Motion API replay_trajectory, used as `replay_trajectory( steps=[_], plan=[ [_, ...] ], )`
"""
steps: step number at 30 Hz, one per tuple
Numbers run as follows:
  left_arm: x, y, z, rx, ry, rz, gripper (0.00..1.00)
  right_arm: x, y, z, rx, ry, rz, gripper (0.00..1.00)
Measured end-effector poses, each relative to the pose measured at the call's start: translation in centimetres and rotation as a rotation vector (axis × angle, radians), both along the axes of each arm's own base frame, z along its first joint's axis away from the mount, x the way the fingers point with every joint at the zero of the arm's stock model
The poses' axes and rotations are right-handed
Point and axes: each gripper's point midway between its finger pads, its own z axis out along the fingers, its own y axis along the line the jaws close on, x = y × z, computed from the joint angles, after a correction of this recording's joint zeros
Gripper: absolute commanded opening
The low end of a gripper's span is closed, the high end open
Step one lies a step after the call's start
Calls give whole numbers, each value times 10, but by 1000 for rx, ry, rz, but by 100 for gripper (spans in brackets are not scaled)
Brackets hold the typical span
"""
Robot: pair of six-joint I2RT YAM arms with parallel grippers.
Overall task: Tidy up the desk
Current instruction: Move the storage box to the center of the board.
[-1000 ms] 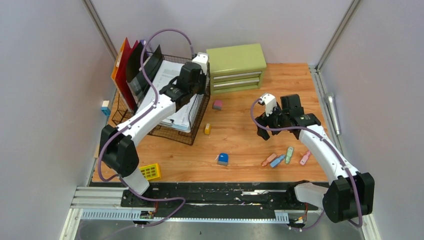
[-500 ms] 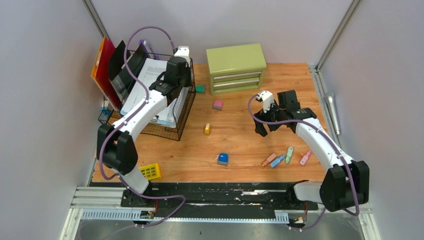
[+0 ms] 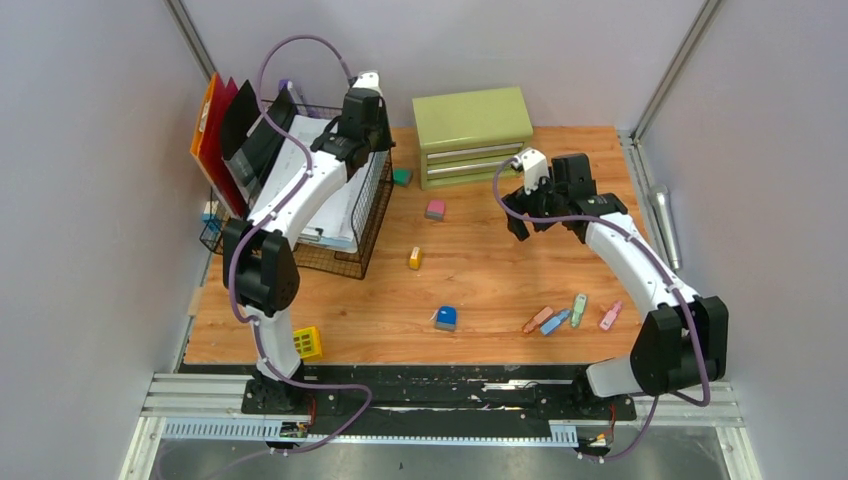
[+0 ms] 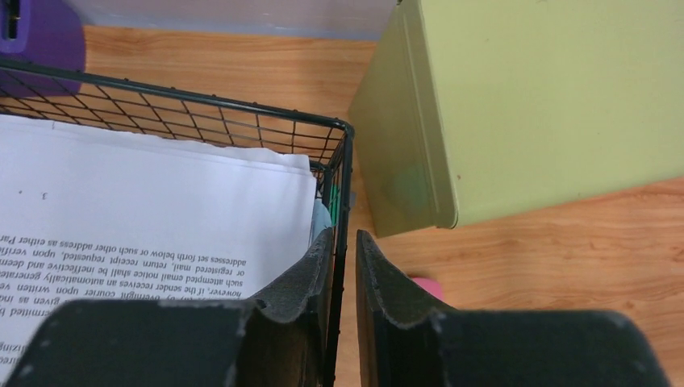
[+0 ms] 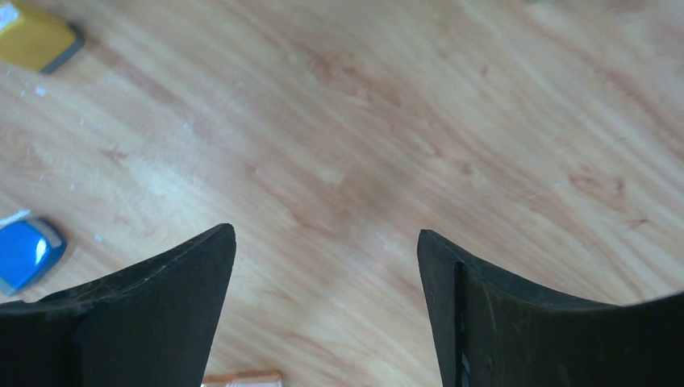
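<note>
The desk (image 3: 480,270) is an orange-brown wood-grain top. At its back left stands a black wire basket (image 3: 372,215) holding printed papers (image 3: 325,195). My left gripper (image 3: 368,140) is shut on the basket's right wall near the back corner. In the left wrist view the wire wall (image 4: 345,185) runs between the nearly closed fingers of that gripper (image 4: 343,235). My right gripper (image 3: 517,218) hangs open over bare wood in front of the green cabinet (image 3: 472,135). Nothing lies between the fingers of the right gripper (image 5: 327,238).
Red, orange and black folders (image 3: 228,130) lean at the basket's left. Loose on the wood are a teal piece (image 3: 401,177), a pink eraser (image 3: 435,209), a yellow block (image 3: 415,258), a blue item (image 3: 445,318), several highlighters (image 3: 570,312) and a yellow grid block (image 3: 303,343).
The left arm has swung back and left, dragging the wire basket and folders toward the back left corner. The right gripper has moved back toward the green cabinet, still open.
</note>
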Motion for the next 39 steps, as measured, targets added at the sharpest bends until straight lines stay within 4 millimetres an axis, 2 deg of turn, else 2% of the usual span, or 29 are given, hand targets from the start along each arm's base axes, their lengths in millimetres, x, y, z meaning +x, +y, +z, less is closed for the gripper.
replay_trajectory(
  steps=[3,4,5,6,7,8,9,11,13,18,23,26,30,32,35,39],
  plan=[
    [10,-7,0,-20,12,-8,26,24,-1,15,-8,-69,-36,88],
    [12,-9,1,-21,13,-9,33,32,-2,20,-11,-88,-46,88],
    [14,-10,1,-23,16,-12,45,41,-2,25,-14,-110,-59,88],
    [16,-12,1,-25,19,-16,53,50,-3,29,-17,-132,-74,89],
    [17,-15,2,-29,19,-24,68,59,-3,33,-18,-152,-91,89],
    [17,-17,3,-30,18,-35,75,69,-4,37,-19,-173,-113,89],
    [17,-19,3,-30,18,-44,86,75,-5,38,-21,-183,-127,90],
    [16,-22,6,-28,9,-65,96,87,-8,41,-23,-207,-165,90],
    [14,-23,10,-19,-2,-87,99,95,-11,41,-23,-218,-199,90],
    [6,-28,31,17,-48,-158,100,120,-20,47,25,-239,-290,91],
    [-1,-38,79,68,-160,-230,100,157,-38,63,117,-265,-387,90],
    [-12,-58,98,95,-214,-286,100,176,-44,67,171,-270,-418,91],
    [-27,-98,108,114,-252,-379,100,197,-50,66,242,-253,-443,92],
    [-29,-117,109,108,-263,-413,100,207,-52,63,277,-238,-450,92],
    [-22,-132,96,109,-252,-425,100,219,-51,58,318,-220,-453,92],
    [4,-130,49,149,-184,-359,100,237,-47,53,378,-200,-446,92]
  ],
)
